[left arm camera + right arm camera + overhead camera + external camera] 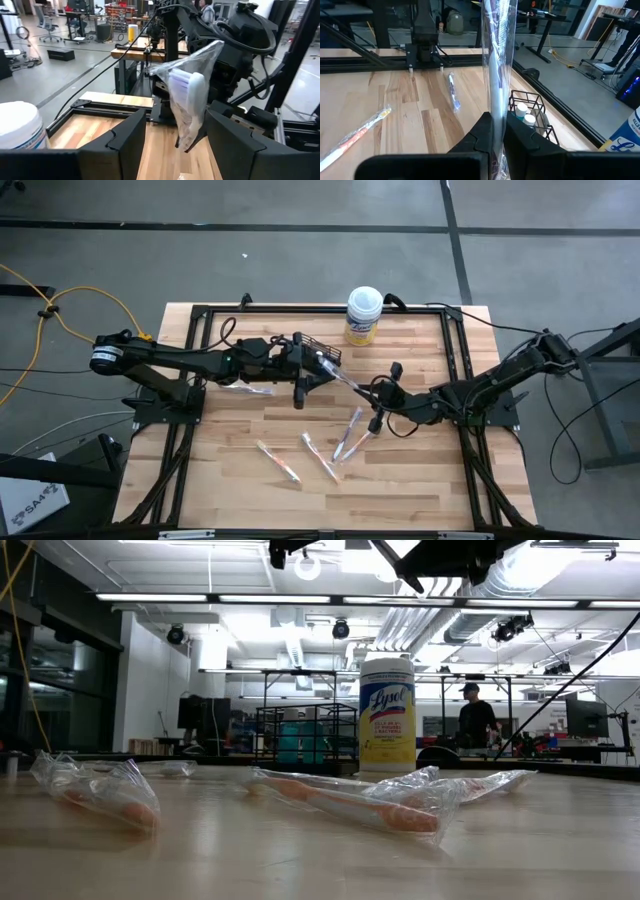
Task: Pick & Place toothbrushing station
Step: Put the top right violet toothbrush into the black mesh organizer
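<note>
Presently, item held: one wrapped toothbrush [496, 60], pinched by your right hand [496, 131] near the middle of the surface [230, 490], its free end reaching toward the wire basket [315, 345].

Left hand [175, 137]: jaws wide, holding nothing, poised beside the basket with the wrapped brush head between its fingers [122, 137].

Basket contents: two small capped tubes [525, 114], upright.

Loose stock: several wrapped toothbrushes [330, 465] on the near half of the surface, one more [245, 389] just left of the left hand.

Bystander item: wipes canister [363, 315], far edge, just right of the basket.

Handling note: keep the right grip firm, let the left hand close on the brush head, and release only once the left hand has it; the slack wrapper could snag on the wire.
</note>
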Available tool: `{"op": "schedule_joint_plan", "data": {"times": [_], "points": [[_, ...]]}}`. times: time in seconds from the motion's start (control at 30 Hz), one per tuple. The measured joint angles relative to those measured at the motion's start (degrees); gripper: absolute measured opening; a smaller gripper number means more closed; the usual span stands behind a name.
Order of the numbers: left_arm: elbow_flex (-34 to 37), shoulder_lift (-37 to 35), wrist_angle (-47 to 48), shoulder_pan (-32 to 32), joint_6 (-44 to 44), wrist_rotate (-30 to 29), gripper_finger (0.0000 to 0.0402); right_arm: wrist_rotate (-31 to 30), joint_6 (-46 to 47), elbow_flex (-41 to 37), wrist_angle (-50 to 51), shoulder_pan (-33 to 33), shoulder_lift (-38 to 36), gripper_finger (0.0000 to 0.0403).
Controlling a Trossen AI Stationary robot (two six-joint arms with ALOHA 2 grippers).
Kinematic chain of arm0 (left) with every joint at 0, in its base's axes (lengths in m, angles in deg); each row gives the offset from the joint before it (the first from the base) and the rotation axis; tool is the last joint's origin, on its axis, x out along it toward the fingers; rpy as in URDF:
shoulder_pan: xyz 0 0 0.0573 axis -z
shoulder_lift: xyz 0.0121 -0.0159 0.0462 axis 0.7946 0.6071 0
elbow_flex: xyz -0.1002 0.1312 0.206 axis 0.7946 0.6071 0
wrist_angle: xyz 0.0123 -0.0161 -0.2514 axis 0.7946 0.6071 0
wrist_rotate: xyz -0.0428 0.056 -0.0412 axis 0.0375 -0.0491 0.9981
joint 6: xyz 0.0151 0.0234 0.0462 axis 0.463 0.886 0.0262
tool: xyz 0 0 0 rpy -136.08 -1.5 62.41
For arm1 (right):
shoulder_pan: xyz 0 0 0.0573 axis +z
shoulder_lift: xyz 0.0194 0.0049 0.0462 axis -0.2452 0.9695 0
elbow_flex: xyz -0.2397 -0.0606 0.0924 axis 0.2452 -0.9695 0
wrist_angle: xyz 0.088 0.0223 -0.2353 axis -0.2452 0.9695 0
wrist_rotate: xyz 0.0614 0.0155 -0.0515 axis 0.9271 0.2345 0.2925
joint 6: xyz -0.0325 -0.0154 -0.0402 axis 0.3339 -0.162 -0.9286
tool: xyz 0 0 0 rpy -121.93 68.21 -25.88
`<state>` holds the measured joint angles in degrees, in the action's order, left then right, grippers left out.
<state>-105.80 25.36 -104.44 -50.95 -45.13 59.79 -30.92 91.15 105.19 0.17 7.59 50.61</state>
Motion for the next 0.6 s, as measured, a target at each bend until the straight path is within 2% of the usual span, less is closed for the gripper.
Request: {"op": "schedule_joint_plan", "data": {"times": [0.47,0.6], "points": [[0.0,0.0,-1.4,0.0,-0.4,1.1,0.0195,0.4,-1.6,0.0,-1.7,0.0,0.0,0.0018],[0.0,0.0,-1.5,0.0,-0.8,1.1,0.0169,0.4,-2.3,0.0,-1.9,0.0,0.0,0.0018]]}}
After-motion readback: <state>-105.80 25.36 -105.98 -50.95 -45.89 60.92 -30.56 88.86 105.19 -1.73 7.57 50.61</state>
